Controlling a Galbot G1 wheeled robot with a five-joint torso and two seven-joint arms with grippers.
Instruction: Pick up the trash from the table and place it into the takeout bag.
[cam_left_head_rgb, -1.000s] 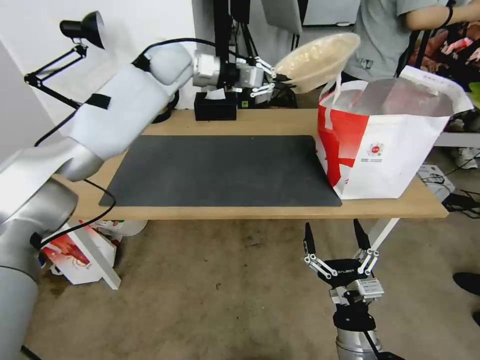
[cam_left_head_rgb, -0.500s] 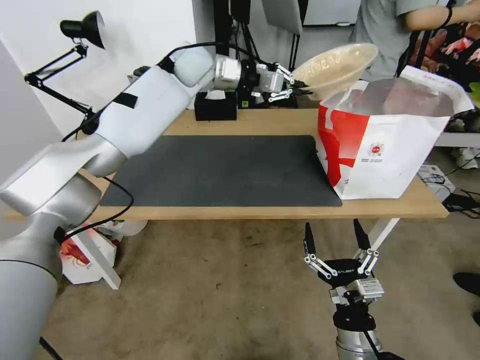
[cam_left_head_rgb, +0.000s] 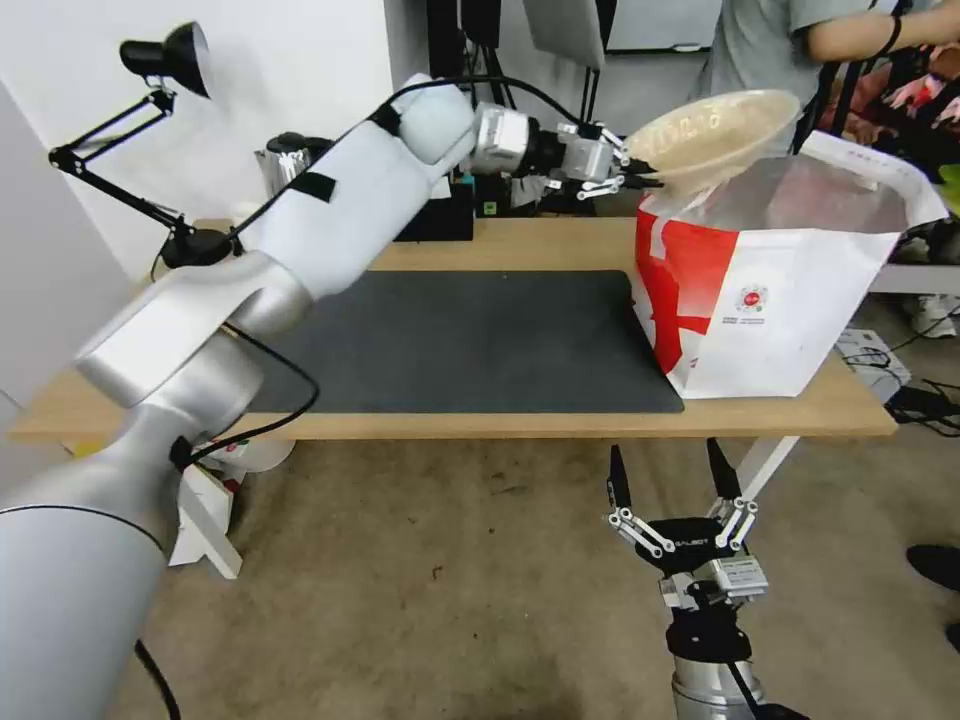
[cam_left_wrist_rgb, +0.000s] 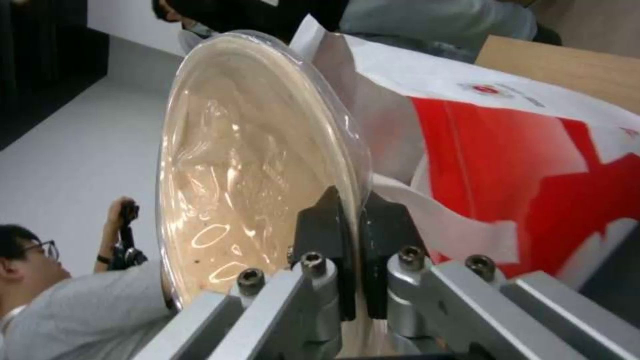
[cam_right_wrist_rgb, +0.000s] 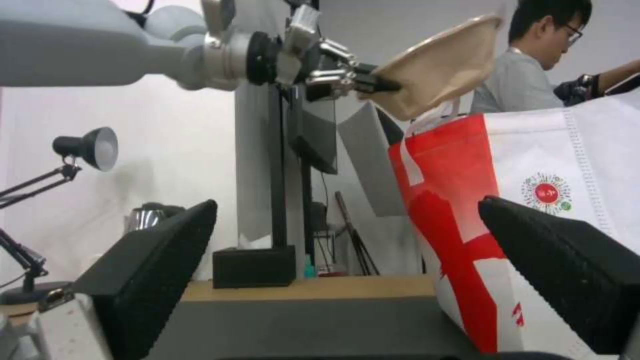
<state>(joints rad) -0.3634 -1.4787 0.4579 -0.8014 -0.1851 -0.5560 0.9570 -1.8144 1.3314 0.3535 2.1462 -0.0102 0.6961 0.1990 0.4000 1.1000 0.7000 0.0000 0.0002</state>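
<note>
My left gripper (cam_left_head_rgb: 640, 170) is shut on the rim of a shallow beige oval bowl (cam_left_head_rgb: 712, 130), held tilted in the air just above the near-left top edge of the takeout bag (cam_left_head_rgb: 790, 290). The bag is white with red panels, foil-lined, and stands open at the right end of the table (cam_left_head_rgb: 480, 425). In the left wrist view the fingers (cam_left_wrist_rgb: 327, 235) pinch the bowl (cam_left_wrist_rgb: 247, 170) at its rim, with the bag (cam_left_wrist_rgb: 533, 165) beyond. The right wrist view shows the bowl (cam_right_wrist_rgb: 440, 70) over the bag (cam_right_wrist_rgb: 533, 210). My right gripper (cam_left_head_rgb: 668, 480) hangs open below the table's front edge.
A dark grey mat (cam_left_head_rgb: 480, 335) covers the table's middle. A black tissue box (cam_left_head_rgb: 440, 218), a steel kettle (cam_left_head_rgb: 285, 160) and a black desk lamp (cam_left_head_rgb: 165, 55) stand along the back. A red-and-white box (cam_left_head_rgb: 205, 500) lies on the floor at left. A person stands behind the bag.
My left arm has reached to the right, carrying the beige bowl from the bag's left top edge to just above the bag's opening. The right arm has not moved.
</note>
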